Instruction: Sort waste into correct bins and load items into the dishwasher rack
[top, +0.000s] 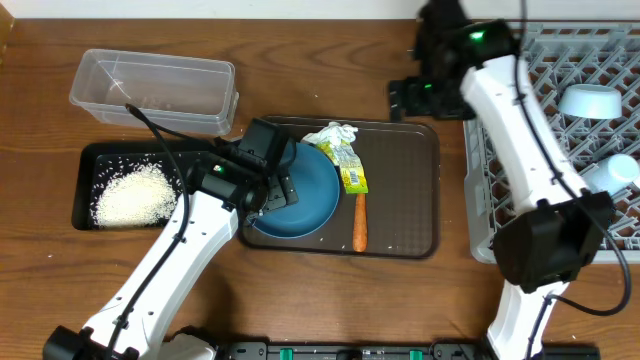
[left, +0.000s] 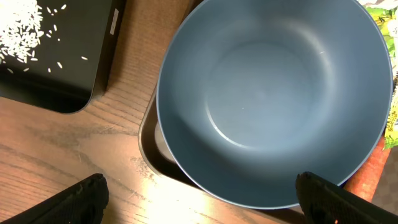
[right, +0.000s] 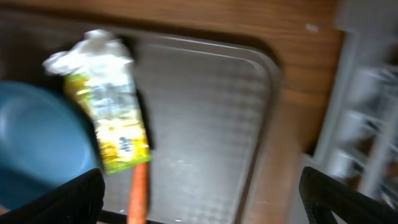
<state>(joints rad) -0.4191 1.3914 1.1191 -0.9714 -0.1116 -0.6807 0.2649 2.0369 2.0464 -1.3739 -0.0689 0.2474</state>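
The dark blue dish (top: 305, 195) (left: 273, 99) sits empty on the left of the brown serving tray (top: 400, 190). My left gripper (top: 283, 190) (left: 202, 199) hangs open over the dish's left rim, holding nothing. Beside the dish lie the crumpled tissue (top: 333, 135), the green-yellow wrapper (top: 350, 170) (right: 115, 124) and the carrot (top: 360, 222) (right: 138, 193). Rice (top: 130, 195) is piled in the black tray (top: 90, 160); the clear tub (top: 155, 90) is empty. My right gripper (top: 415, 98) (right: 202, 196) is open above the serving tray's far right corner. The rack (top: 600, 130) holds a light blue bowl (top: 590, 100) and a white cup (top: 612, 172).
The right arm runs from the table's front edge up along the rack's left wall. The left arm crosses the table in front of the black tray. Bare wood lies between the serving tray and the rack.
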